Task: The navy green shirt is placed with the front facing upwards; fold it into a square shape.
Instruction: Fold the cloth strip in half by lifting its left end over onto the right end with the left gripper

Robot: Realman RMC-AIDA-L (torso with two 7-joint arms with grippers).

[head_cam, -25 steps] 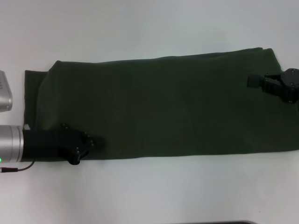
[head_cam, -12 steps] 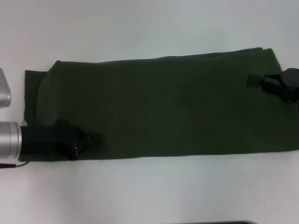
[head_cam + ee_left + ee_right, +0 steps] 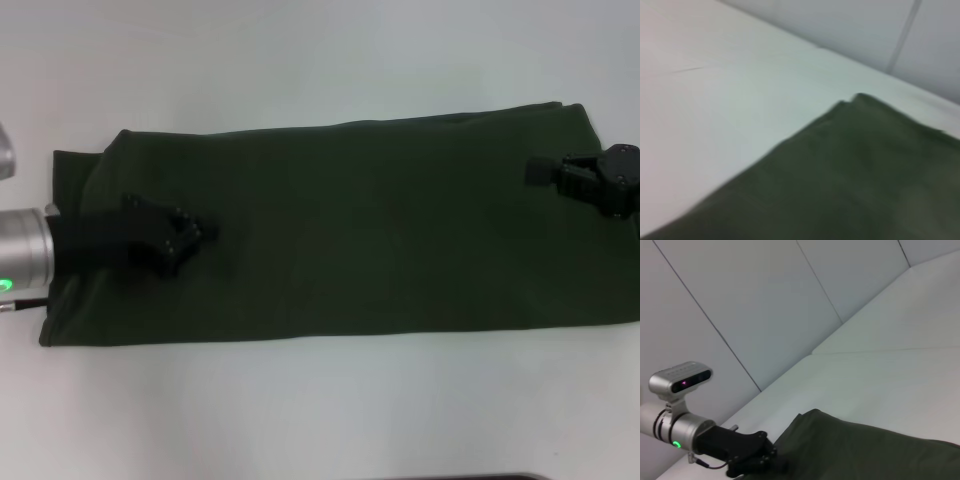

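Observation:
The navy green shirt (image 3: pixel 360 230) lies flat on the white table (image 3: pixel 320 60) as a long plain dark green strip running left to right, with no lettering showing. My left gripper (image 3: pixel 195 238) hovers over the strip's left part, about midway between its far and near edges. It also shows in the right wrist view as the left gripper (image 3: pixel 765 460) at the cloth's end. My right gripper (image 3: pixel 545 170) is over the strip's right end, near the far edge. The left wrist view shows a corner of the shirt (image 3: pixel 865 175) on bare table.
White tabletop surrounds the shirt on all sides. Pale wall panels (image 3: pixel 765 300) stand behind the table. The left arm's silver wrist camera (image 3: pixel 680 380) sits above its gripper. A dark edge (image 3: pixel 460 477) runs along the table's near side.
My left gripper has moved from the shirt's near edge toward the far side, onto the middle of the strip's left part. The right gripper has barely shifted. The shirt lies as before.

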